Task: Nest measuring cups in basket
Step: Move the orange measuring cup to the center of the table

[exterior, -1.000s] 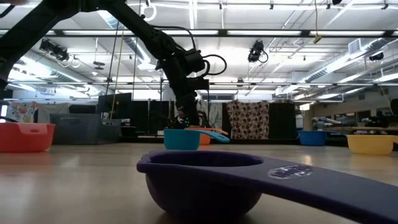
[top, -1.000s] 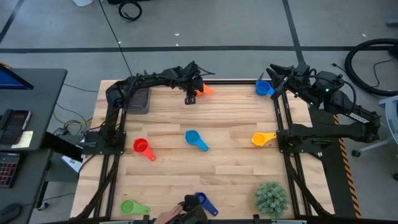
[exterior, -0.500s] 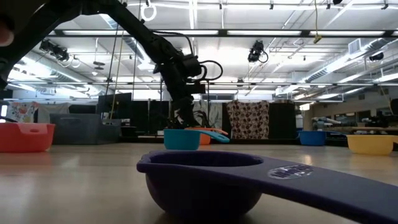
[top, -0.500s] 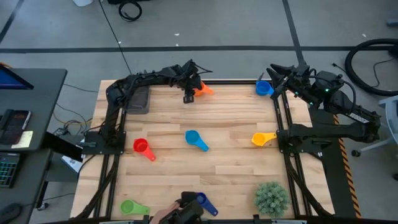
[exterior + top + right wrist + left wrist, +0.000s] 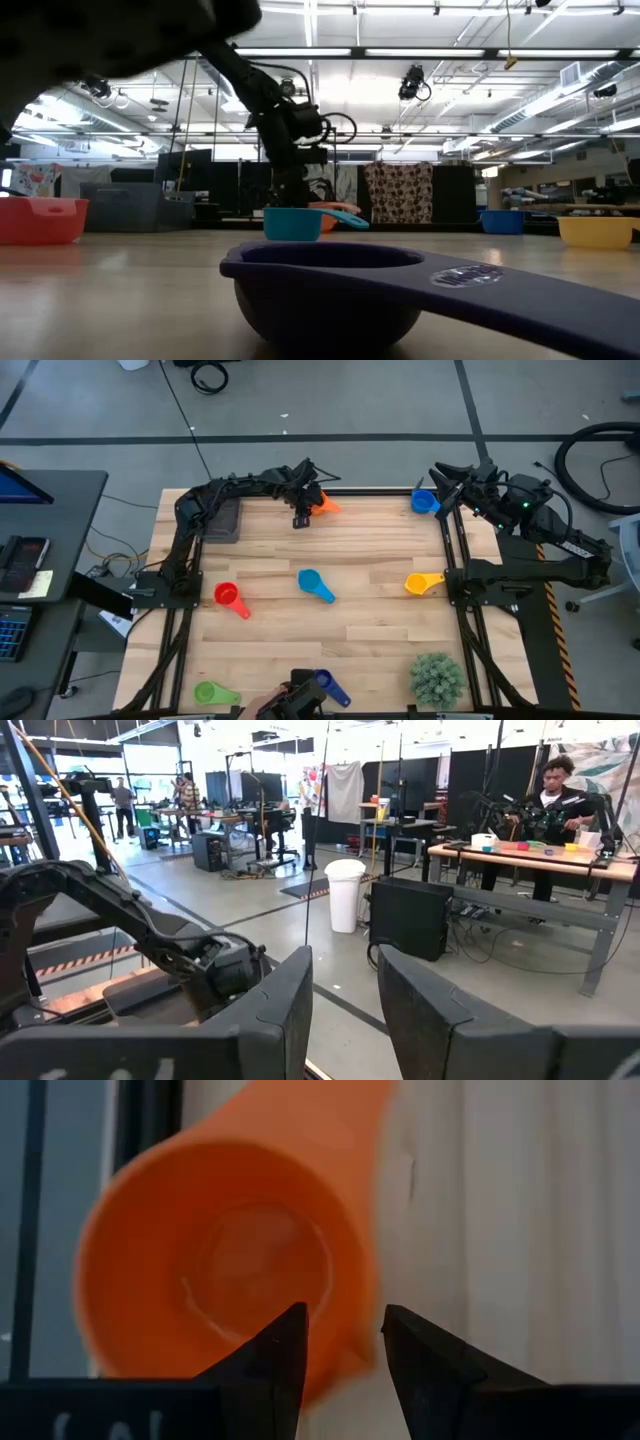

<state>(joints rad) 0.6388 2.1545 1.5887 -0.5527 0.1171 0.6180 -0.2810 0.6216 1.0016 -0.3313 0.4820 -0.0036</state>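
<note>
Left wrist view: my left gripper (image 5: 343, 1342) straddles the orange cup (image 5: 225, 1265), fingers open around its wall, handle running ahead, far tabletop (image 5: 370, 620) edge. Basket (image 5: 224, 521) lies leftward. Right gripper (image 5: 447, 480): parked far right corner, fingers parted, empty.

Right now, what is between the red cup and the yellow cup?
In the high view, the light blue cup lies on the table between the red cup and the yellow cup, touching neither.

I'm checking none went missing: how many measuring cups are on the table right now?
7: orange at the left hand, light blue far right corner, red, light blue centre, yellow, green, dark blue near edge. None appears hidden.
</note>
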